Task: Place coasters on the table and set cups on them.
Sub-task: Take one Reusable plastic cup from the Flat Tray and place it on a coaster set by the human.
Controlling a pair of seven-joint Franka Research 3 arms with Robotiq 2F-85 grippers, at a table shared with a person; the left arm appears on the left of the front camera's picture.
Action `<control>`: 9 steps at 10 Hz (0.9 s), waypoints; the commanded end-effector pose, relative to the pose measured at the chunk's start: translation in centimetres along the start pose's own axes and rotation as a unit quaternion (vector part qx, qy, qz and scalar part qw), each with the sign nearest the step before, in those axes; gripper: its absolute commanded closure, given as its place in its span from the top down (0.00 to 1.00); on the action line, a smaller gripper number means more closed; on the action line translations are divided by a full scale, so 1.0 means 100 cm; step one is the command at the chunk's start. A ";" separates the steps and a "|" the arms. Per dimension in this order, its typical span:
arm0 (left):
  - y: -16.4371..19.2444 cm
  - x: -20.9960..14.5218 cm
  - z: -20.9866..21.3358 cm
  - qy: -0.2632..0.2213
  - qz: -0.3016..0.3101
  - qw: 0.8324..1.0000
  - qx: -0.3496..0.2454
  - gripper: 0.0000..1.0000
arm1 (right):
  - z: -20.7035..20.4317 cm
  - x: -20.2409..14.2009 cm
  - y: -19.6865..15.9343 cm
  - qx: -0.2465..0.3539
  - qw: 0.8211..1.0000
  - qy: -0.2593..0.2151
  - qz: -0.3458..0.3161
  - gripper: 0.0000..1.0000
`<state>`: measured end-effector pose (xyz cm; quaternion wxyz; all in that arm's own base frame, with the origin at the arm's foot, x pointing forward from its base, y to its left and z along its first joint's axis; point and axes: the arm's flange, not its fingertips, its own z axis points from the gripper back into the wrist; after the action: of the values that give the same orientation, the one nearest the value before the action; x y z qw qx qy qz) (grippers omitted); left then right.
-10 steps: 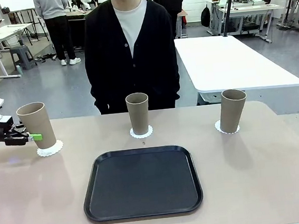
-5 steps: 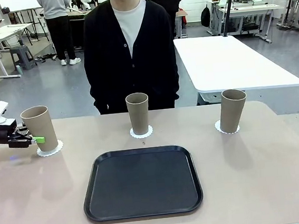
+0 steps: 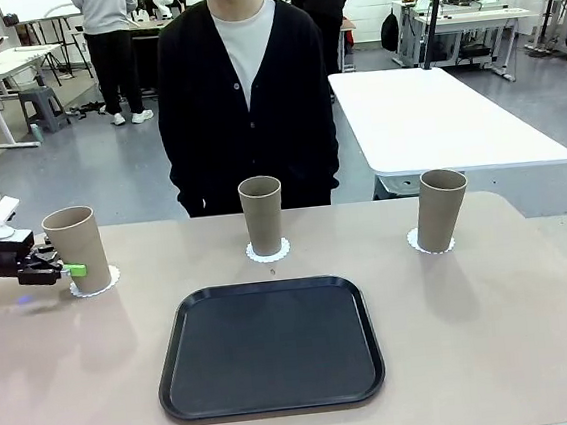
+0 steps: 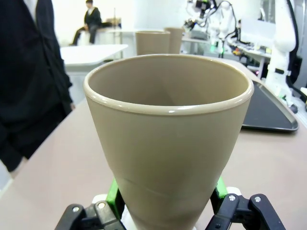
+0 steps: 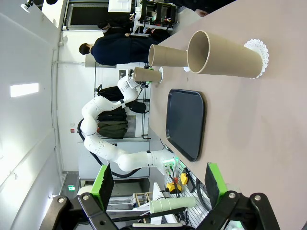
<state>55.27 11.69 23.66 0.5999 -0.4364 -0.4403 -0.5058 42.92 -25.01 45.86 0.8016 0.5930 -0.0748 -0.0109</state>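
Three beige cups stand on the tan table, each on a white scalloped coaster. The left cup is upright on its coaster, and my left gripper is shut on that cup's lower part. In the left wrist view the same cup sits between the green pads. The middle cup rests on a coaster in front of the person. The right cup stands on another coaster. My right gripper is open, well away from the right cup.
A black rounded-square tray lies at the table's near middle. The person stands at the far edge with hands out of sight. A white rectangular table is behind on the right.
The left cup has gone from tilted and raised to upright on its coaster. My left gripper has come down with it, still holding it.
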 end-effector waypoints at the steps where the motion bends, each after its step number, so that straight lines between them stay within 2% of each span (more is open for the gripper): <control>1: 0.002 0.002 0.002 0.005 -0.009 1.000 -0.010 0.84 | -0.001 0.001 0.001 0.000 1.000 -0.001 0.001 1.00; 2: 0.002 0.002 0.002 0.005 -0.012 1.000 -0.014 0.84 | -0.001 0.001 0.001 0.000 1.000 -0.001 0.001 1.00; 3: 0.002 0.001 0.003 0.007 -0.014 1.000 -0.017 0.95 | -0.001 0.001 0.001 0.000 1.000 -0.001 0.001 1.00; 4: 0.002 0.001 0.003 0.008 -0.014 1.000 -0.020 1.00 | -0.001 0.001 0.001 0.000 1.000 -0.001 0.001 1.00; 9: 0.001 -0.001 0.006 0.024 -0.019 0.999 -0.026 1.00 | -0.001 0.001 0.001 0.000 1.000 -0.001 0.001 1.00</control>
<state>55.21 11.89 23.77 0.5978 -0.4361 -0.4250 -0.5214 42.92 -25.01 45.86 0.8016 0.5930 -0.0748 -0.0109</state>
